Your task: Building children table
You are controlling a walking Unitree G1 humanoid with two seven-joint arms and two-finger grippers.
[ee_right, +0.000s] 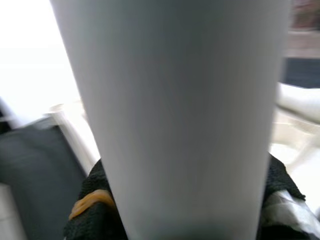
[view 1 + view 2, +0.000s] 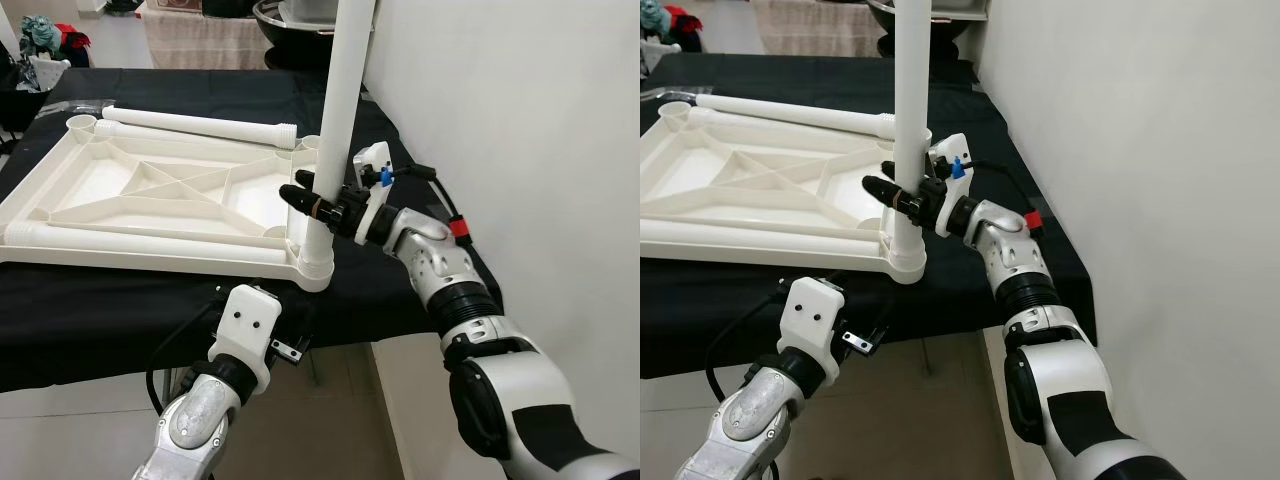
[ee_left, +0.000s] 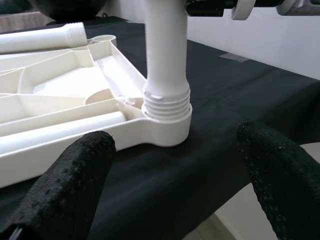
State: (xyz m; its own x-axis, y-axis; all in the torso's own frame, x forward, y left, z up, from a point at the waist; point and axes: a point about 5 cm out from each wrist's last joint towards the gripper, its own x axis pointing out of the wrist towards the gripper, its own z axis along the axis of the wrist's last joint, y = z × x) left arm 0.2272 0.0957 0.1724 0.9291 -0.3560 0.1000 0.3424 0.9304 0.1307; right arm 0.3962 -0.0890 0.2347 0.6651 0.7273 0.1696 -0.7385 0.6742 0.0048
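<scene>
A white plastic table top lies upside down on a black-covered table. One white leg stands upright in its near right corner socket. My right gripper is shut on this upright leg a little above the socket. Three more legs lie on the top: two along the far edge, one along the near edge. My left gripper is open, held low in front of the table edge and facing the socket, apart from it.
A white wall runs close along the right side of the table. The black cloth hangs over the near edge. Beige floor lies below. Clutter and a dark basin sit beyond the far end.
</scene>
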